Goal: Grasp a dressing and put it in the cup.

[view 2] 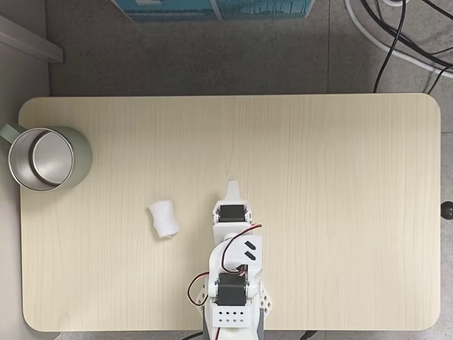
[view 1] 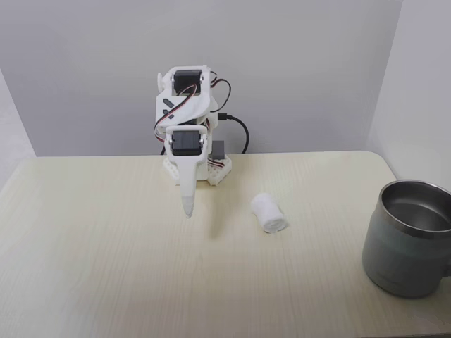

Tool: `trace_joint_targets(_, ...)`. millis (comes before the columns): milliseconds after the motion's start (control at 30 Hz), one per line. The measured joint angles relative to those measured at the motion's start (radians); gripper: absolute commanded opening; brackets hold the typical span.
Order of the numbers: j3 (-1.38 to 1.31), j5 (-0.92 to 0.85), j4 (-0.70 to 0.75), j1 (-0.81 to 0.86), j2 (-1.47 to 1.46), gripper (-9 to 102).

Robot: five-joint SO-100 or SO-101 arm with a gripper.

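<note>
Dressing (view 1: 268, 213), a small white soft roll, lies on its side on the bench (view 1: 106, 267), apart from the gripper (view 1: 188, 211), long axis slanting toward the bench's front edge. Gripper's fingers look together. Cup (view 1: 407, 239) stands upright near the corner.

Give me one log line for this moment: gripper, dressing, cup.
gripper: shut, empty, above table | dressing: lying on table, untouched | cup: upright, empty, at table edge
</note>
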Motion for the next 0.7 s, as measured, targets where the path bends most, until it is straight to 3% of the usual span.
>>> trace_joint_targets(200, -0.048, 0.000, -0.126, 0.017, -0.008, 0)
trace_joint_targets(700, -0.052, 0.002, -0.140, 0.017, 0.003, 1)
